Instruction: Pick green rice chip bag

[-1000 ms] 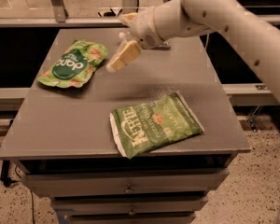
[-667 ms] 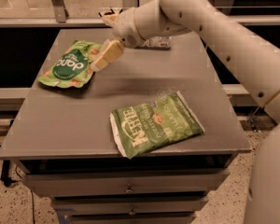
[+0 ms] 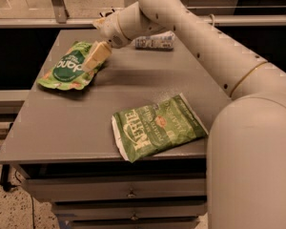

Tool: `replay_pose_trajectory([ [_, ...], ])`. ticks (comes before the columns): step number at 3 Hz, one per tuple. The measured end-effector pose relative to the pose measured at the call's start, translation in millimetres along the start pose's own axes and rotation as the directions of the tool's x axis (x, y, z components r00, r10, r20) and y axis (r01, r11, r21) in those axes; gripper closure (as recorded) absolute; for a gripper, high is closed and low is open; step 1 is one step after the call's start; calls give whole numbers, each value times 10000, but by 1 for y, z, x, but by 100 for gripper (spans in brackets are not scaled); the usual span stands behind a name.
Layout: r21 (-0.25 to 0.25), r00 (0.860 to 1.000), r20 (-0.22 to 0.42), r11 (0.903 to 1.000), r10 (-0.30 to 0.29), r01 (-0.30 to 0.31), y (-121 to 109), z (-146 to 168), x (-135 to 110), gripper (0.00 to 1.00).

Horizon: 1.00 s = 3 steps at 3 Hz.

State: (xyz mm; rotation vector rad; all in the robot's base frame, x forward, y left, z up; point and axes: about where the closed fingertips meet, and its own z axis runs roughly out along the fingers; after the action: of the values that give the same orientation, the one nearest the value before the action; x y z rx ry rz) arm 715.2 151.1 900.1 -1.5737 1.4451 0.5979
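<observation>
As the robot's arm (image 3: 205,46) swings left along the far side of the table (image 3: 62,132), the gripper (image 3: 96,57) arrives over the right-hand edge of the green rice chip bag (image 3: 66,73), which lies flat near the table's far-left corner with its logo facing up. A second ago the gripper hung nearer the middle of the far edge, clear of the bag. Now its tip overlaps the bag's upper right corner, though whether it touches the wrapper cannot be made out, and the gripper is wide open. The shift suggests the approach is nearly over and the grasp not yet made; the bag lies just where it lay, undisturbed. The larger Kettle bag (image 3: 157,127) sits well apart, toward the front-right corner, one corner close to the front edge and out of the way. A small pale container (image 3: 155,41) lies on its side by the far edge, just behind the arm. Room looks ample, with bare tabletop between the two bags and along the left edge toward the front-left corner. The left is the tighter side: the target bag's lower-left corner comes close to the table's left edge, so a push that way could nudge it toward the drop.
</observation>
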Motion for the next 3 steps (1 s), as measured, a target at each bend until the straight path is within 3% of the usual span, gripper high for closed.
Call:
replay_pose_trajectory([
  [1,-38,9982,-327,9987,507,-508,-5,5,25,0],
  [2,-377,9947,-387,9946,952,-967,2,10,38,0],
  [3,-493,9949,-207,9938,991,-1001,7,10,35,17],
])
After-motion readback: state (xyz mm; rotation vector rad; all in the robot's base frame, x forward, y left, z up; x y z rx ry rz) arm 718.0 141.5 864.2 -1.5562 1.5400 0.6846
